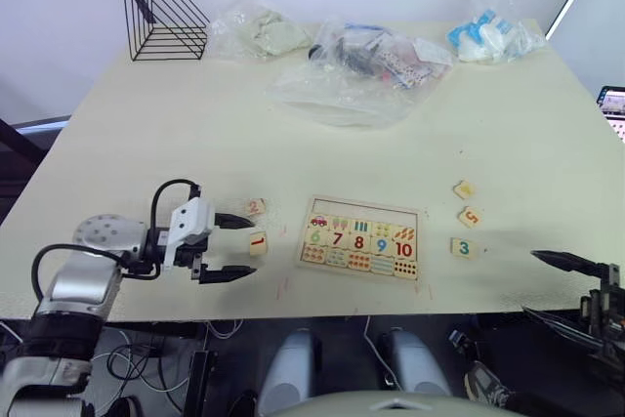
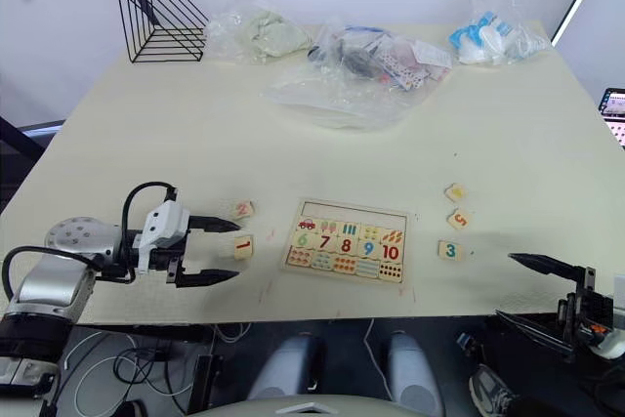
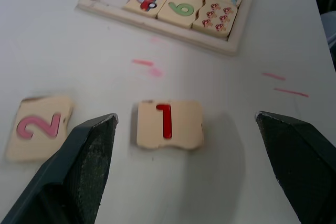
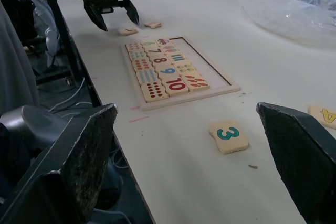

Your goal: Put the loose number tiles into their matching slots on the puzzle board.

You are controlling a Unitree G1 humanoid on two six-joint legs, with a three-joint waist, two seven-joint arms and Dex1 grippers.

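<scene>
Left wrist view: the 1 tile [image 3: 169, 124] lies flat between the left gripper's [image 3: 191, 174] spread fingers, untouched.

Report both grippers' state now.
Left gripper: open, empty, fingers either side of the 1 tile.
Right gripper: open, empty.

Bright, even light — soft shadows
</scene>
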